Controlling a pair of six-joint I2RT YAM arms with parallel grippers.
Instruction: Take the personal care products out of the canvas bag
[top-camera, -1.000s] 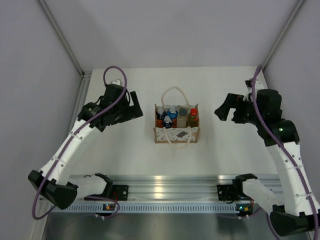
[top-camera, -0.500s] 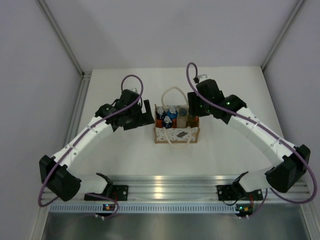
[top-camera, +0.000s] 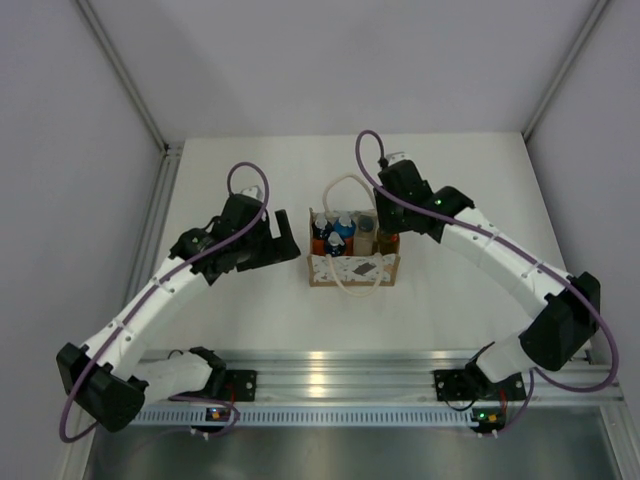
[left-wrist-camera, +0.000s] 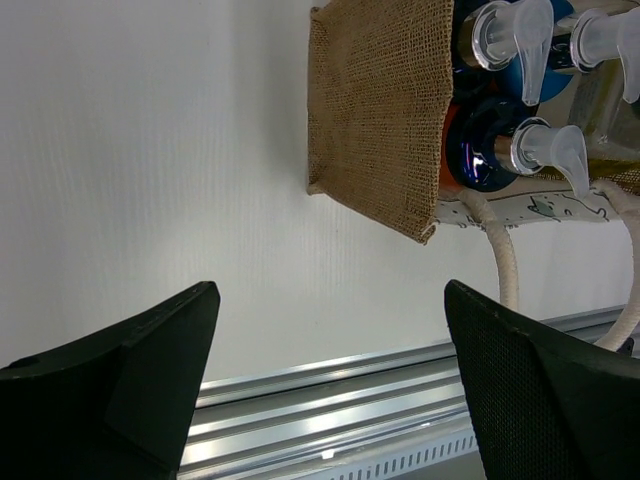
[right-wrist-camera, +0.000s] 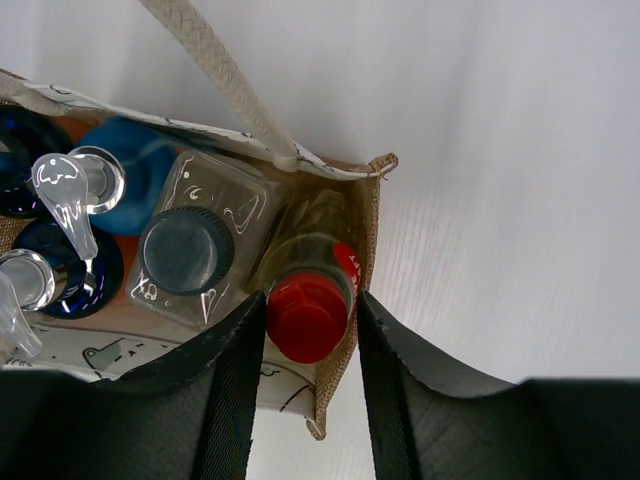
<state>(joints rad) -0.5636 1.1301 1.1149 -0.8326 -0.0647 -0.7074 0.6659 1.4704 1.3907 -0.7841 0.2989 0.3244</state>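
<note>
The right arm has swung in from the right edge of the surface (left-wrist-camera: 150, 150) and now hangs over the right end of the canvas bag (top-camera: 352, 270). Its right claw (right-wrist-camera: 310, 310) has narrowed from wide spread to straddle the red cap (right-wrist-camera: 308, 325) of the slim yellow bottle (right-wrist-camera: 312, 222). The fingers flank the cap closely, but whether they already pinch it I cannot tell. The left claw (left-wrist-camera: 330, 292) has edged nearer and hovers spread wide beside the bag's left end. All the bottles stand inside the bag, so the first removal looks about to begin.
</note>
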